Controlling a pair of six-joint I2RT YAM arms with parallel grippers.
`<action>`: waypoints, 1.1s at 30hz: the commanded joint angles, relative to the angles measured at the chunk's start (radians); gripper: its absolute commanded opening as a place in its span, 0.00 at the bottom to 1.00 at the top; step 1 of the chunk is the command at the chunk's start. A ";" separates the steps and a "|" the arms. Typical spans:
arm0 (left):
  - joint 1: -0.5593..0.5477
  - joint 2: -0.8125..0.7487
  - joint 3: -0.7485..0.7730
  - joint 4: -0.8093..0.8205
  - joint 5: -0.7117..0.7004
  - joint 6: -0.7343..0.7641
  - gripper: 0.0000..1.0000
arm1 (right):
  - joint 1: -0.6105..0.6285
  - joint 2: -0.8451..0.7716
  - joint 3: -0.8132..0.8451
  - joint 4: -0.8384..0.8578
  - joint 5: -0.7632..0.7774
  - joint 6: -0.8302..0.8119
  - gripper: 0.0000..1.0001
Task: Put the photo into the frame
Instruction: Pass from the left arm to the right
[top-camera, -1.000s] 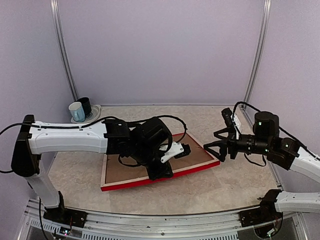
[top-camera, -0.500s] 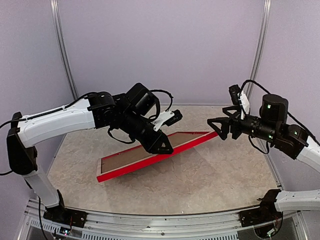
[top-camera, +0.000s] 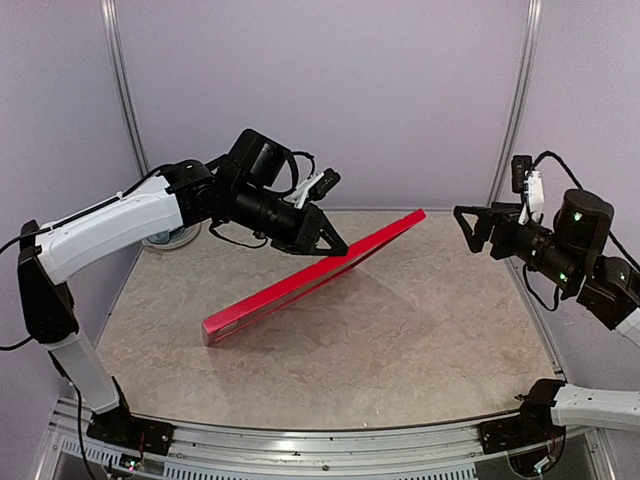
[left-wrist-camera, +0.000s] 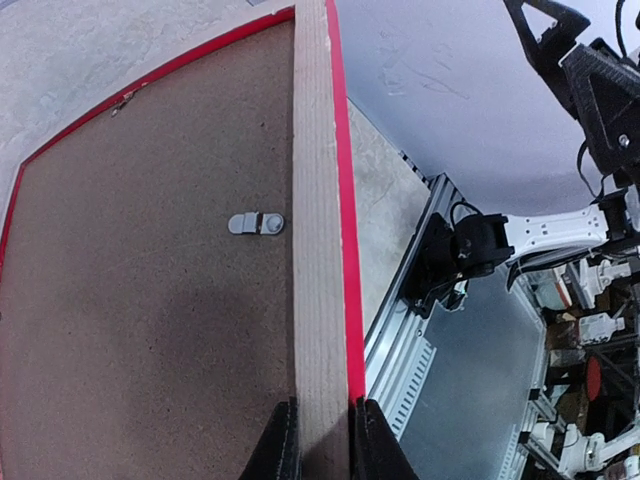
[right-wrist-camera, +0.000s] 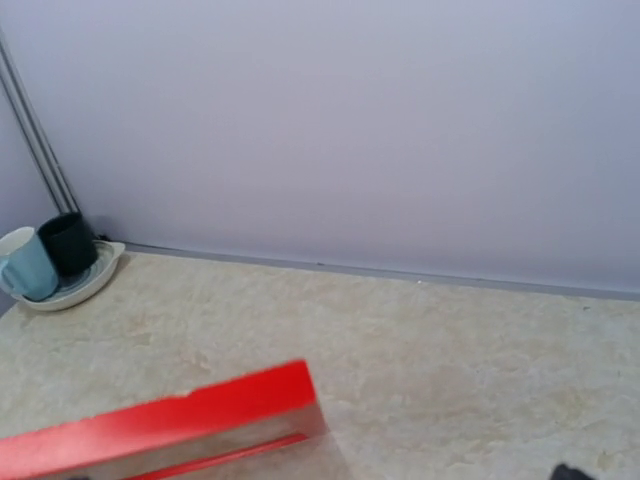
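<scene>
The frame stands steeply tilted, its near-left corner on the table and its far-right corner raised. My left gripper is shut on its upper long side. In the left wrist view my fingers pinch the pale wood side between the red front edge and the brown backing board, which carries a small metal clip. The photo is hidden. My right gripper is open and empty, held in the air right of the raised corner. The right wrist view shows the frame's red corner.
A pale blue mug and a black mug sit on a dish at the table's back left corner, partly hidden by my left arm in the top view. The back wall and side posts enclose the beige table.
My left gripper has lifted the frame's side from flat on the table to a steep tilt. The right arm has risen and drawn back to the right.
</scene>
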 joint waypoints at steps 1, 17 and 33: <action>0.037 -0.026 -0.038 0.218 0.149 -0.114 0.00 | 0.007 0.018 -0.022 0.005 -0.009 -0.006 0.99; 0.042 -0.123 -0.120 0.171 0.250 -0.125 0.00 | 0.008 0.065 -0.128 0.025 -0.323 -0.724 0.99; 0.011 -0.232 -0.241 0.136 0.377 -0.098 0.00 | -0.035 0.067 -0.135 0.015 -0.574 -1.048 0.99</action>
